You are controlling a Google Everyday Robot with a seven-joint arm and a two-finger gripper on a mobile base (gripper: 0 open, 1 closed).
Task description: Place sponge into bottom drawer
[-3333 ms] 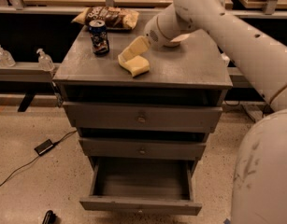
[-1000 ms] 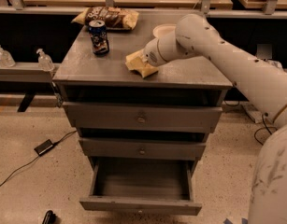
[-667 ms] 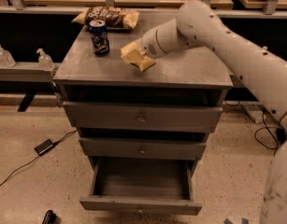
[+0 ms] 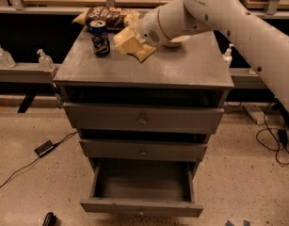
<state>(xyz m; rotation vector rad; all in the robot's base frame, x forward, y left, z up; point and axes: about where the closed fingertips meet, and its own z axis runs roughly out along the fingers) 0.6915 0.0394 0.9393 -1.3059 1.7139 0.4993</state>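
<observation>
the grey metal cabinet (image 4: 181,72) stands in the middle of a dim workroom, on a speckled stone floor (image 4: 238,182). its flat top is scuffed and dull. the white arm (image 4: 238,18) reaches in from the cabinet's right and ends over the back left part of the top. there the gripper (image 4: 137,40) is closed around the sponge (image 4: 130,45), a pale yellow block held tilted, its lower corner well above the cabinet top.

just left of the sponge on the cabinet top stands a dark soda can (image 4: 100,36), upright, and behind it at the back edge lies a crinkled snack bag (image 4: 106,15). a cream bowl (image 4: 174,42) peeks out from under the arm, further right on the same top.

in the cabinet's front, the top drawer (image 4: 142,119) and middle drawer (image 4: 143,150) are shut. the bottom drawer (image 4: 141,206) is pulled out toward the camera, with nothing in it.

left of the cabinet a low rail holds two small clear bottles (image 4: 4,56), and a black power adapter (image 4: 44,148) with its cable lies on the floor. right of the cabinet more cables (image 4: 271,145) loop on the floor.
</observation>
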